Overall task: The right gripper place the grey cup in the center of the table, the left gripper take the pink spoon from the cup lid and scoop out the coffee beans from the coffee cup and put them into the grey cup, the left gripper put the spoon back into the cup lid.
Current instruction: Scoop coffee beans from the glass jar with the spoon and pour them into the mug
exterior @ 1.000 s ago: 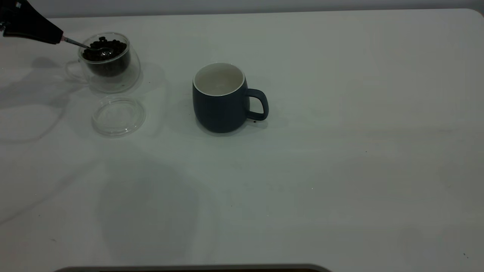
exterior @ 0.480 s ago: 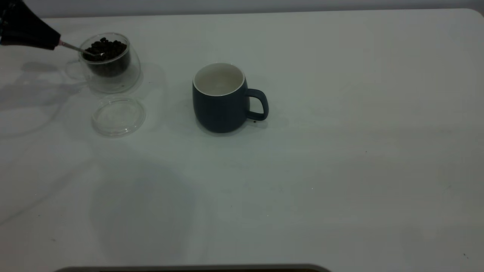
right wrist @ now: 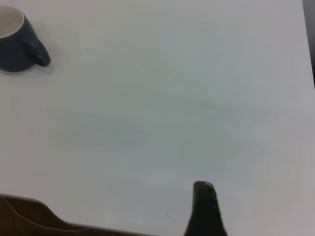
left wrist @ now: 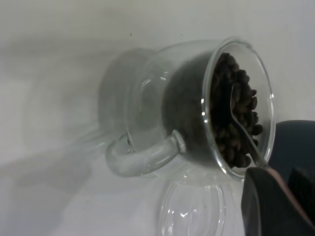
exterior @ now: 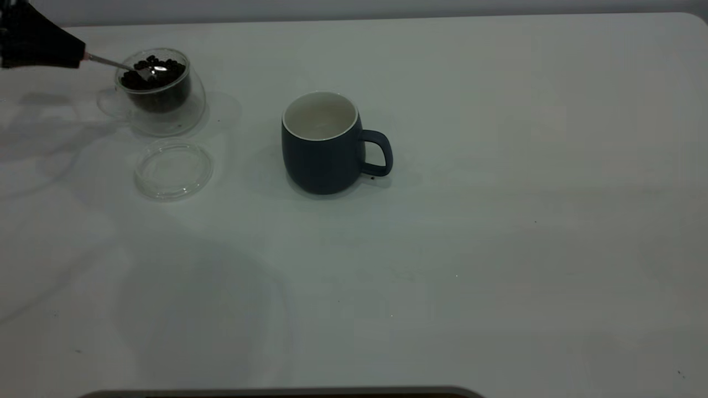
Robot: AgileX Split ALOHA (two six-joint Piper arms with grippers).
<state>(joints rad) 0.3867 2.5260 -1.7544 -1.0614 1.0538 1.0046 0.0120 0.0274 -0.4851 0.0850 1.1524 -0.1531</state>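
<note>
Surface (exterior: 498,249): white, wide bare room right of grey cup (exterior: 322,145).
Left pincer (exterior: 80,57): at far-left edge, pinching pink spoon (exterior: 124,66); bowl among coffee beans (exterior: 157,74) in coffee cup (exterior: 160,91).
Cup lid (exterior: 173,168): just beside coffee cup.
Right pincer (right wrist: 204,206): above bare surface, cannot tell its state.

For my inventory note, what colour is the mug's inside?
White, inside the grey cup; clearest in the exterior view.

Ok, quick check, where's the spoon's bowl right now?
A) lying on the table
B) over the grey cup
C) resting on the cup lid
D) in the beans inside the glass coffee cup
D: the pink spoon, held by the left gripper, has its metal bowl among the coffee beans in the coffee cup; the cup lid and grey cup hold nothing.
</note>
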